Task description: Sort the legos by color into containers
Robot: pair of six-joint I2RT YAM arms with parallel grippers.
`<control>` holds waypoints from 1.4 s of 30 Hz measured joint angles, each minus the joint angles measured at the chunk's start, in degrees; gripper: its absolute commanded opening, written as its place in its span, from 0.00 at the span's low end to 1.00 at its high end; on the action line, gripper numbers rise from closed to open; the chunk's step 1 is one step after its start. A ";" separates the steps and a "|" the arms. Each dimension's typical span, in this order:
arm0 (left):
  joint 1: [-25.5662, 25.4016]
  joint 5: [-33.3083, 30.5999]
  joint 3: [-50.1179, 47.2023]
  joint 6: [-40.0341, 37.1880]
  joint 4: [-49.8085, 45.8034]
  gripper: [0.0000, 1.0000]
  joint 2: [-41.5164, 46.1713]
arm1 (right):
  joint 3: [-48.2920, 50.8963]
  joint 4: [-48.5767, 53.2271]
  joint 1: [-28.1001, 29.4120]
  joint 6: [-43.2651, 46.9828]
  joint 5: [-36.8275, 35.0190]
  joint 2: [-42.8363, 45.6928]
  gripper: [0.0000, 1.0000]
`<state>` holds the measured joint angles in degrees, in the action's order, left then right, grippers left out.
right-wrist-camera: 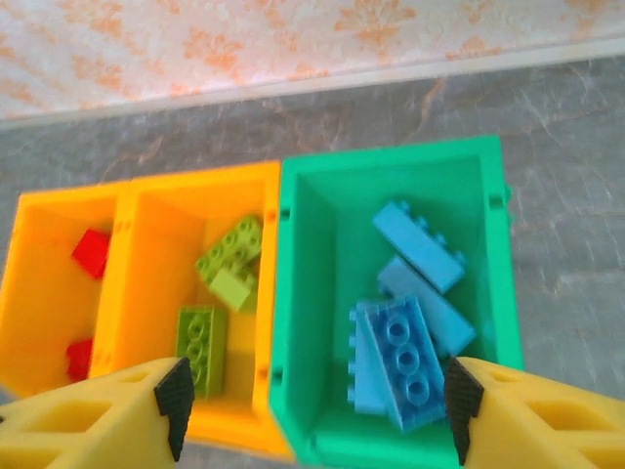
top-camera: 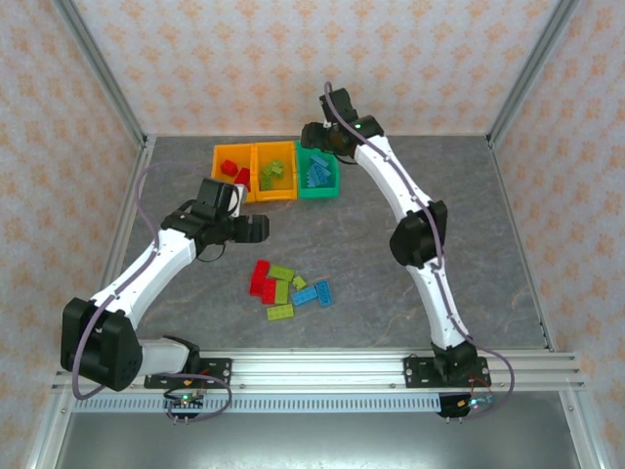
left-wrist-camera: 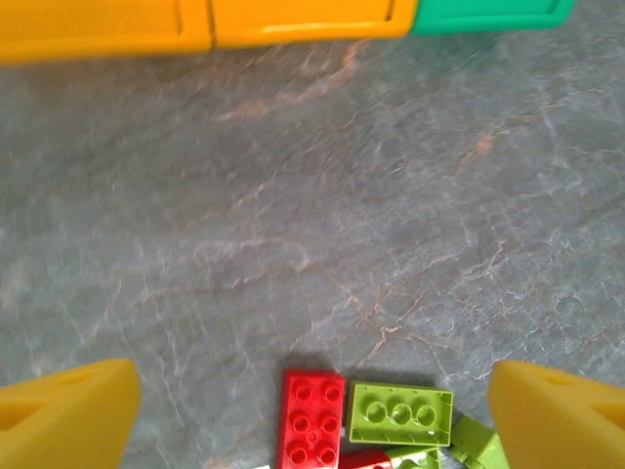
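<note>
Top external: high and far, looked down over the whole table (top-camera: 391,254) from its near edge.
Left wrist: low and close, faced ahead of the left pincer (left-wrist-camera: 312,415) toward the containers (left-wrist-camera: 293,21).
Right wrist: close above the containers, just beyond the right pincer (right-wrist-camera: 314,420).
Shared: the containers, in all three views.

Your legos (left-wrist-camera: 312,420) and bins (right-wrist-camera: 322,244) read as smooth, glossy moulded plastic. Tabletop (left-wrist-camera: 312,195): matt grey, stone-veined finish. Fingers (right-wrist-camera: 547,410) look like matt yellow plastic, pads (right-wrist-camera: 174,405) black and ribbed. Your front rail (top-camera: 322,363) is bare brushed aluminium extrusion.
</note>
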<state>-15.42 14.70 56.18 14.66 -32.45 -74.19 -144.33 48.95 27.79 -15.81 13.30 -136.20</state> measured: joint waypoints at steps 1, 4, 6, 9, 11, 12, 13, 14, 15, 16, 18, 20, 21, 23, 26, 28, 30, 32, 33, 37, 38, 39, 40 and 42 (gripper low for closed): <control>-0.09 -0.20 -0.48 0.94 -0.50 0.80 0.00 | 5.46 0.26 0.02 -0.04 0.68 4.39 0.73; -0.81 -0.26 -1.84 3.19 -1.88 0.74 -0.68 | 23.52 -0.61 0.20 -0.63 1.77 18.03 0.77; -1.57 0.44 -2.16 3.52 -2.78 0.74 -1.99 | 35.65 -1.40 0.44 -1.33 2.03 27.21 0.81; -3.39 1.81 -1.99 3.45 -3.98 0.74 -5.79 | 52.04 -2.34 0.79 -2.56 2.36 39.28 0.85; -4.81 2.12 -1.79 3.48 -4.59 0.73 -8.76 | 60.13 -2.40 0.94 -3.50 2.38 44.63 0.86; -5.38 2.23 -1.68 3.52 -4.74 0.71 -10.16 | 63.73 -2.45 1.01 -4.02 2.47 46.56 0.86; -5.90 2.34 -1.51 3.58 -4.81 0.70 -11.61 | 66.66 -2.58 1.01 -4.46 2.60 47.91 0.86; -6.05 2.36 -1.44 3.76 -4.81 0.69 -12.59 | 69.00 -2.54 1.01 -4.90 2.62 48.85 0.86; -6.14 2.21 -1.31 4.00 -4.83 0.68 -13.60 | 71.41 -2.62 1.01 -5.44 2.64 49.64 0.86; -6.14 1.77 -1.09 4.22 -4.90 0.65 -14.53 | 73.26 -2.60 1.01 -5.90 2.62 50.12 0.86; -6.12 1.09 -0.35 4.85 -4.92 0.61 -16.26 | 75.63 -2.64 0.98 -6.75 2.60 50.62 0.86; -6.12 0.44 0.50 5.09 -4.94 0.56 -17.99 | 76.52 -2.69 1.01 -7.43 2.58 50.90 0.86; -6.14 0.09 0.92 5.16 -4.98 0.55 -18.86 | 76.63 -2.73 1.01 -7.65 2.58 51.15 0.86; -6.14 -0.20 1.40 5.03 -5.05 0.55 -20.22 | 76.65 -2.91 1.01 -8.04 2.45 51.60 0.86; -6.12 -0.11 1.57 5.01 -5.09 0.54 -21.81 | 76.63 -3.39 1.01 -8.44 2.21 52.28 0.85; -6.12 -0.02 1.57 5.01 -5.11 0.52 -22.80 | 76.63 -3.58 1.01 -8.63 2.16 52.30 0.86; -6.14 0.02 1.57 5.09 -5.25 0.47 -23.43 | 76.63 -3.58 0.98 -8.63 2.16 52.30 0.86; -6.12 -0.07 1.57 5.09 -5.38 0.41 -23.74 | 76.63 -3.61 1.01 -8.66 2.19 52.30 0.86; -6.12 -0.17 1.57 5.14 -5.44 0.38 -23.76 | 76.63 -3.61 1.01 -8.66 2.19 52.30 0.85; -6.12 -0.74 1.86 5.16 -5.81 0.26 -23.67 | 76.63 -3.58 0.98 -8.66 2.19 52.28 0.85; -6.08 -0.92 1.97 5.20 -5.92 0.24 -23.67 | 76.61 -3.58 1.01 -8.63 2.21 52.28 0.85; -5.88 -1.07 2.19 5.16 -6.12 0.23 -23.61 | 76.61 -3.58 1.01 -8.66 2.19 52.28 0.85; -5.51 -1.29 2.45 4.98 -6.40 0.23 -23.47 | 76.61 -3.58 1.01 -8.63 2.19 52.28 0.85; -4.24 -1.66 3.78 5.07 -7.58 0.23 -22.69 | 76.43 -3.58 1.01 -8.63 2.19 52.28 0.85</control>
<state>-19.66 13.04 59.96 19.73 -40.03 -96.88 -67.90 45.36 28.80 -24.45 15.49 -83.92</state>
